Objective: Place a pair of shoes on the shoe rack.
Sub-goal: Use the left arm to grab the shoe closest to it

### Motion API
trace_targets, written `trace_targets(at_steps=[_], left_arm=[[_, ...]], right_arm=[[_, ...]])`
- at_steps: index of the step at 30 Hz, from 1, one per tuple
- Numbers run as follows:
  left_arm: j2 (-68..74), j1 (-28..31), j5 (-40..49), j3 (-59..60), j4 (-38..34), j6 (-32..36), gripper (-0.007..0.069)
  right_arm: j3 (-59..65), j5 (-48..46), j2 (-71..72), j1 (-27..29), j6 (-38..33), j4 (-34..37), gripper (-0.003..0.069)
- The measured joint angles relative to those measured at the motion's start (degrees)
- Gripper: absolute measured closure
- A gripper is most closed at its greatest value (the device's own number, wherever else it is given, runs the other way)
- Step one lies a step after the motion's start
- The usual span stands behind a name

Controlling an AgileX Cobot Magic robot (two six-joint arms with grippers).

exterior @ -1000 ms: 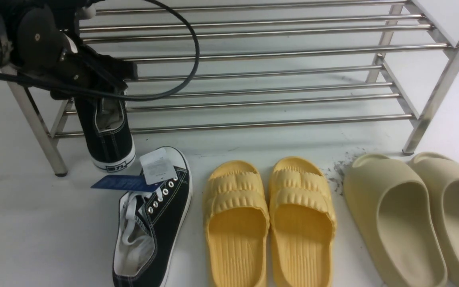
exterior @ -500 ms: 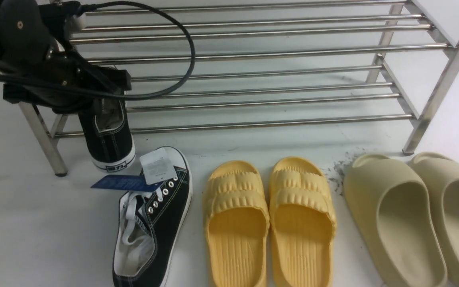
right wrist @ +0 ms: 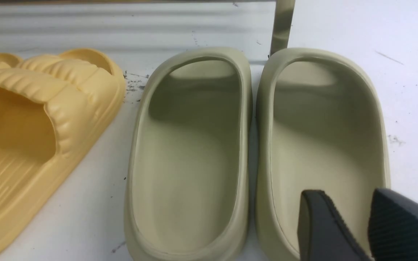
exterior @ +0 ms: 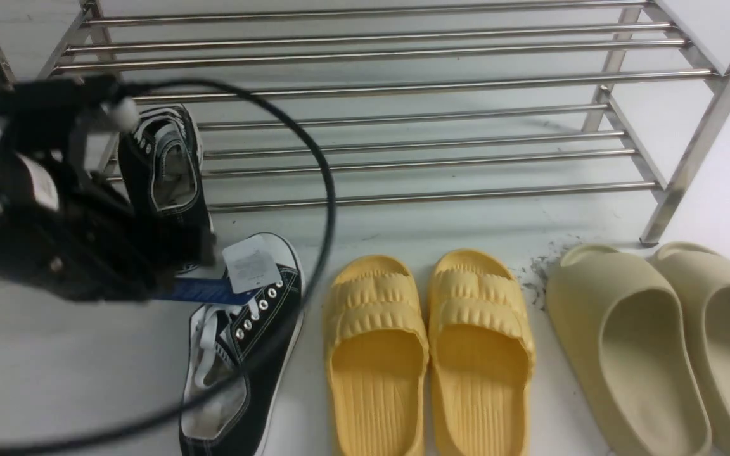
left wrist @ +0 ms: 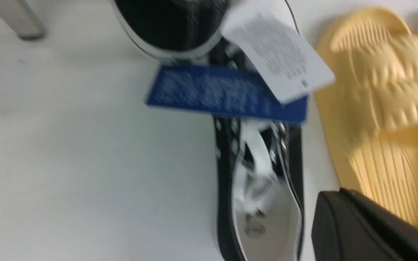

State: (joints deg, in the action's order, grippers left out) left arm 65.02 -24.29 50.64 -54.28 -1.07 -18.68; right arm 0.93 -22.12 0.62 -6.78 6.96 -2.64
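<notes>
While the second sneaker (exterior: 257, 329) lies tagged on the floor nearest you, your left gripper (exterior: 194, 253) has backed off above it, clamped shut, empty; beyond, the first sneaker (exterior: 168, 158), black canvas, white laces, sits released on the shoe rack (exterior: 435, 197) lower tier, heel overhanging: half done

The left arm (exterior: 48, 221) is seen blurred, low over the floor's left side, the left gripper (left wrist: 343, 221) closed. The right gripper (right wrist: 348, 197) is held low with its fingers parted.
</notes>
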Motion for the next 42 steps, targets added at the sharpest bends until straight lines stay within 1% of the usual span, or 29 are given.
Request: trace_targets(at_steps=[2,3,4,7,9,10,11,12,13,16,17,18,19,20,21,22,24,28,31,37,42], left_arm=[[-0.4,-5.2,0.9,2.3,-0.1,-2.4,0.0638],[-0.3,-9.4,1.0,3.8,-0.1,-5.0,0.0638],[-0.1,-12.2,0.9,4.7,0.1,-7.2,0.0638],[1.1,-17.8,0.3,5.9,1.1,-13.4,0.0638],[3.3,-20.4,-0.4,6.0,4.5,-18.7,0.0638],[3.3,-20.4,-0.5,6.0,4.9,-19.0,0.0638],[5.2,-20.8,-0.9,6.0,7.6,-21.1,0.0629],[5.5,-20.8,-1.0,6.0,7.9,-21.3,0.0625],[7.3,-20.8,-1.2,6.0,10.5,-22.6,0.0589],[10.5,-20.8,-1.0,6.0,11.9,-23.5,0.0484],[10.7,-20.9,-0.8,6.0,12.1,-23.5,0.0476],[12.3,-20.9,0.0,6.0,12.6,-23.6,0.0398],[12.7,-20.9,0.5,6.0,12.8,-23.7,0.0364],[12.8,-20.9,0.6,6.0,13.0,-23.7,0.0356],[13.2,-20.9,1.1,6.0,13.5,-23.6,0.0300],[13.1,-20.9,1.5,6.0,14.0,-23.2,0.0272],[12.9,-20.9,1.9,6.0,14.5,-22.4,0.0251],[12.8,-20.9,3.1,6.0,14.5,-22.0,0.0245],[12.7,-20.9,3.2,6.9,15.6,-22.2,0.0260],[9.4,-20.9,3.4,8.9,16.0,-25.3,0.0314],[5.8,-20.9,1.3,9.2,16.0,-26.1,0.0323]], right_arm=[[0.0,0.0,0.0,0.0,0.0,0.0,0.0419],[0.0,0.0,0.0,0.0,0.0,0.0,0.0419],[0.0,0.0,0.0,0.0,0.0,0.0,0.0419],[0.0,0.0,0.0,0.0,0.0,0.0,0.0419],[0.0,0.0,0.0,0.0,0.0,0.0,0.0419],[0.0,0.0,0.0,0.0,0.0,0.0,0.0419],[0.0,0.0,0.0,0.0,0.0,0.0,0.0419],[0.0,0.0,0.0,0.0,0.0,0.0,0.0419],[0.0,0.0,0.0,0.0,0.0,0.0,0.0419],[0.0,0.0,0.0,0.0,0.0,0.0,0.0419],[0.0,0.0,0.0,0.0,0.0,0.0,0.0419],[0.0,0.0,0.0,0.0,0.0,0.0,0.0419],[0.0,0.0,0.0,0.0,0.0,0.0,0.0419],[0.0,0.0,0.0,0.0,0.0,0.0,0.0419],[0.0,0.0,0.0,0.0,0.0,0.0,0.0419],[0.0,0.0,0.0,0.0,0.0,0.0,0.0419],[0.0,0.0,0.0,0.0,0.0,0.0,0.0419],[0.0,0.0,0.0,0.0,0.0,0.0,0.0419],[0.0,0.0,0.0,0.0,0.0,0.0,0.0419],[0.0,0.0,0.0,0.0,0.0,0.0,0.0419],[0.0,0.0,0.0,0.0,0.0,0.0,0.0419]])
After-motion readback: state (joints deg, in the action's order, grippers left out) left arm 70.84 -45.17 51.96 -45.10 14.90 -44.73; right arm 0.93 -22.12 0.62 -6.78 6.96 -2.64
